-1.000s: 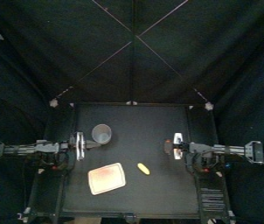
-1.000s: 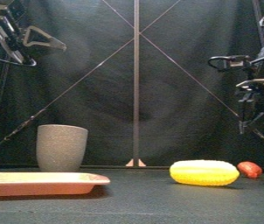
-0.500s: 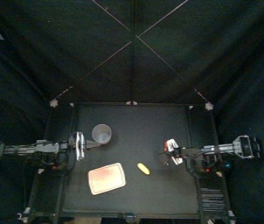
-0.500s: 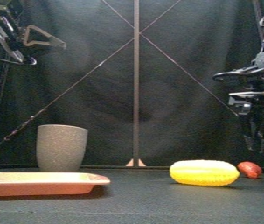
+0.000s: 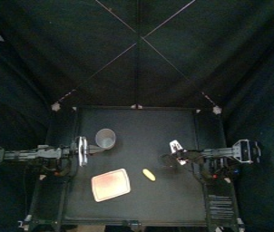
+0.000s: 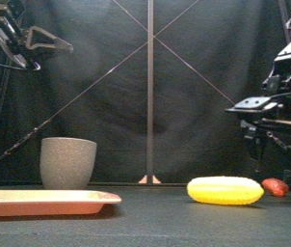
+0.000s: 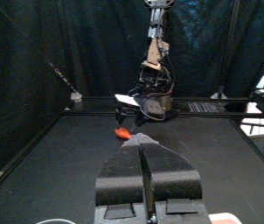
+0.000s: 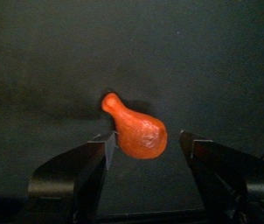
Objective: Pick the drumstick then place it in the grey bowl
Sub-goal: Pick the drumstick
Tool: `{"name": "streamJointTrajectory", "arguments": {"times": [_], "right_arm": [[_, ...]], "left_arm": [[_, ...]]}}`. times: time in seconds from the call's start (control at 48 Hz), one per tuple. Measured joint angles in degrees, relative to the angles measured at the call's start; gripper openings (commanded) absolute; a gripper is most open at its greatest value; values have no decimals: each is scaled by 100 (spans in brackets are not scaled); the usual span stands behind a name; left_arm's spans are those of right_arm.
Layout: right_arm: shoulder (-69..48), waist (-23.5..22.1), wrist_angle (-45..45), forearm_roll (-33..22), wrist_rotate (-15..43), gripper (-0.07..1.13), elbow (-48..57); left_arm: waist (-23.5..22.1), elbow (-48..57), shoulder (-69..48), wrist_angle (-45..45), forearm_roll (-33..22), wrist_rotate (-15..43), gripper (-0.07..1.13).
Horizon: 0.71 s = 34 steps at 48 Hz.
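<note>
Red drumstick [image 8: 135, 131] under spread right end effector [image 8: 144, 140]; indistinct overhead.

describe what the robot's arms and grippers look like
Two slim black jointed arms, the left arm and right arm, each with a pale cross-plate. The left gripper and right gripper each have two broad, flat black jaws.
</note>
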Motion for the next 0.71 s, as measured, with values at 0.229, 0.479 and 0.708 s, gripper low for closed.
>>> {"name": "streamJointTrajectory", "arguments": {"times": [0.229,0.479,0.708], "right_arm": [[510,-255,-501,-229,-18,94,-9],[712,-527,-615,114,-9,92,-79],[712,-677,-642,501,-9,75,-97]], "left_arm": [[0,9,0,9,-18,-18,2],[9,35,0,0,-132,-18,2],[9,35,0,0,-237,-18,2]]}}
